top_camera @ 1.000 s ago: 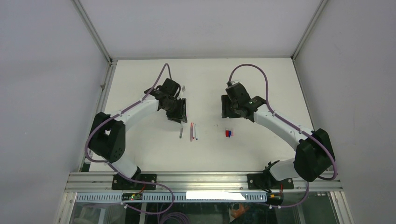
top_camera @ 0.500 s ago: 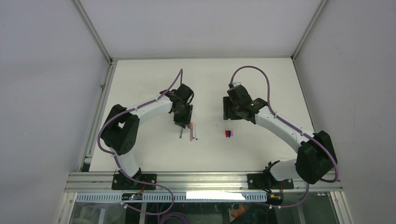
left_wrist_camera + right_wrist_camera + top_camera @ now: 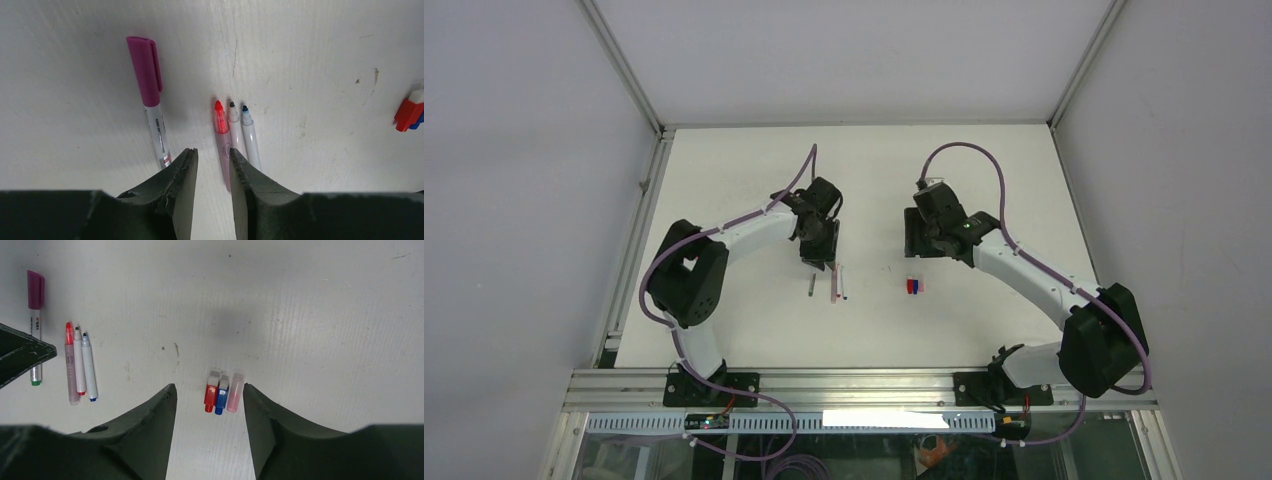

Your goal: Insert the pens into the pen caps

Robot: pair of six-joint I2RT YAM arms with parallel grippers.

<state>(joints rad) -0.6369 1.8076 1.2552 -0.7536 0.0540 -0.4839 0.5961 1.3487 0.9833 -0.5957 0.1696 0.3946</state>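
Observation:
Three uncapped pens lie side by side: a pink one with a red tip (image 3: 221, 135), a white one with a dark tip (image 3: 234, 125) and a white one with a blue tip (image 3: 250, 137). They also show in the top view (image 3: 838, 283). My left gripper (image 3: 212, 152) is open with a narrow gap, just above the pink pen's red-tipped end and holding nothing. Three caps, red (image 3: 210, 395), blue (image 3: 220, 397) and clear pink (image 3: 234, 392), stand together on the table (image 3: 913, 286). My right gripper (image 3: 207, 387) is open and empty, hovering beyond them.
A fourth pen with a magenta cap on it (image 3: 150, 100) lies just left of the three pens, beside my left finger; it shows grey in the top view (image 3: 811, 285). The white table has raised frame rails along its edges (image 3: 649, 210).
My left arm has swung right and forward, bringing its gripper from left of the pens to over their far ends. The right arm has barely shifted. Pens and caps have not moved.

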